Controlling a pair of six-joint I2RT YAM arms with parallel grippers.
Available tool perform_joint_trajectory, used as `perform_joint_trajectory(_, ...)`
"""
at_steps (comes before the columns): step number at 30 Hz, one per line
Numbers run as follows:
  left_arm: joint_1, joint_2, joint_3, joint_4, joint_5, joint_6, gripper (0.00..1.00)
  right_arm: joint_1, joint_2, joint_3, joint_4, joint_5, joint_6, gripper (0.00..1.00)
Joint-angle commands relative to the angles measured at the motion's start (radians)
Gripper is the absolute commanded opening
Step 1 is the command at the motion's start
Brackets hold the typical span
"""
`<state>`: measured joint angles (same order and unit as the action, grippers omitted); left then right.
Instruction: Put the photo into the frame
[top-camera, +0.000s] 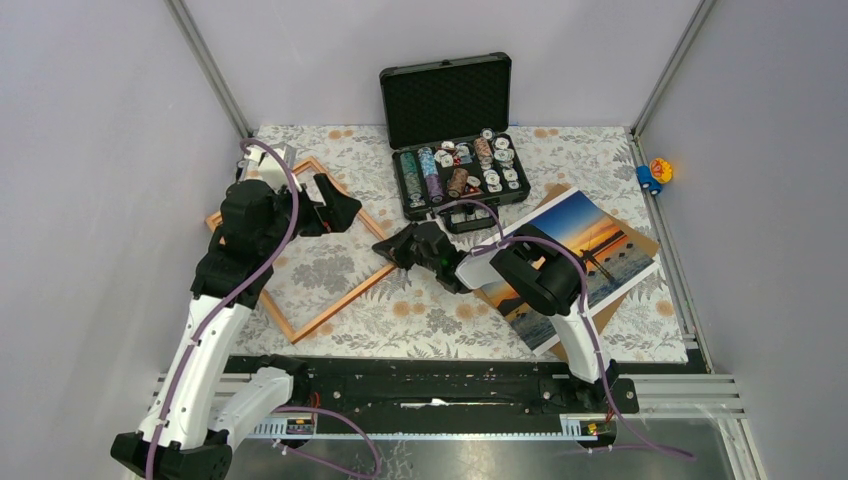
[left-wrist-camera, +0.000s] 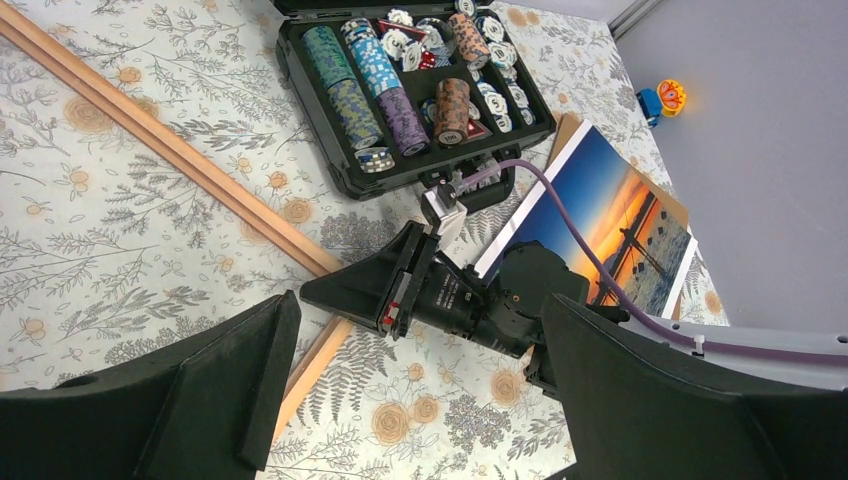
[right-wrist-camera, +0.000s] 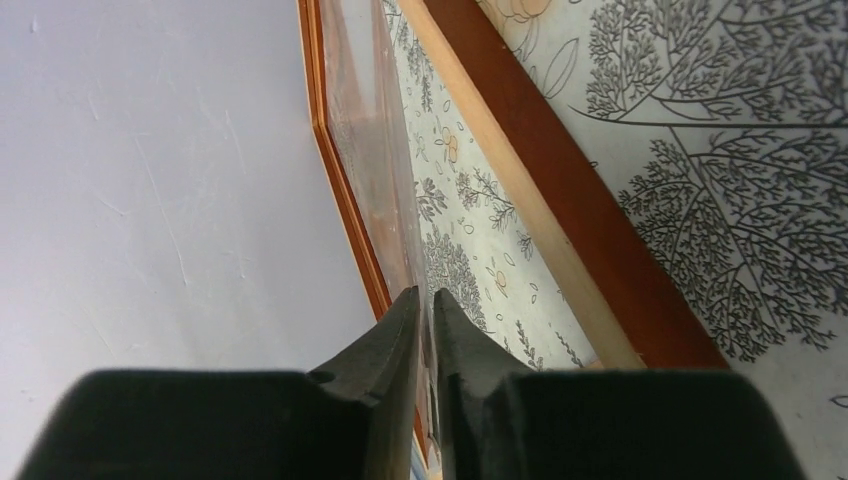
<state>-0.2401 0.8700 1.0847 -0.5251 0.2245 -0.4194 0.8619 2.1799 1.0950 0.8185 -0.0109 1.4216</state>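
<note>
Right arm: I reach it low and leftward from its base across the front of the table (top-camera: 430, 318), forearm near level, wrist pointed at the right-hand corner of the frame (top-camera: 335, 308). My right tool (top-camera: 392, 247) sits at that corner. In the wrist view its fingers (right-wrist-camera: 400, 330) stand almost together, with only a thin slit between them. A thin edge of what looks like a clear pane runs into that slit. I judge this a pinch on the pane, though the contact itself is hidden at the fingertips.

Left arm: I hold it raised and bent at the elbow, wrist angled down over the left half of the frame. My left tool (top-camera: 340, 205) is spread wide, holds nothing, and hangs above the floral cloth inside the frame's outline.

The frame lies flat as a diamond on the left of the table. The photo (top-camera: 590, 240) lies picture side up on the right, on a brown backing board (left-wrist-camera: 566, 135), well apart from the frame and partly under my right arm. An open black chip case (top-camera: 455, 170) stands behind, between the two.
</note>
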Motion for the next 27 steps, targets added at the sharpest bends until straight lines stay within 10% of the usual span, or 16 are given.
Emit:
perform_joint_trajectory(1, 0.003, -0.023, -0.010, 0.048, -0.001, -0.004, 0.99, -0.003, -0.016, 0.039, 0.024, 0.033, -0.020, 0.13)
perform_joint_trajectory(7, 0.002, -0.033, -0.008, 0.047, 0.001, -0.011, 0.99, -0.006, -0.073, 0.003, 0.047, 0.014, -0.070, 0.00)
perform_joint_trajectory(27, 0.002, 0.000, 0.023, 0.005, 0.021, -0.044, 0.99, -0.082, -0.245, -0.126, 0.084, -0.105, -0.188, 0.00)
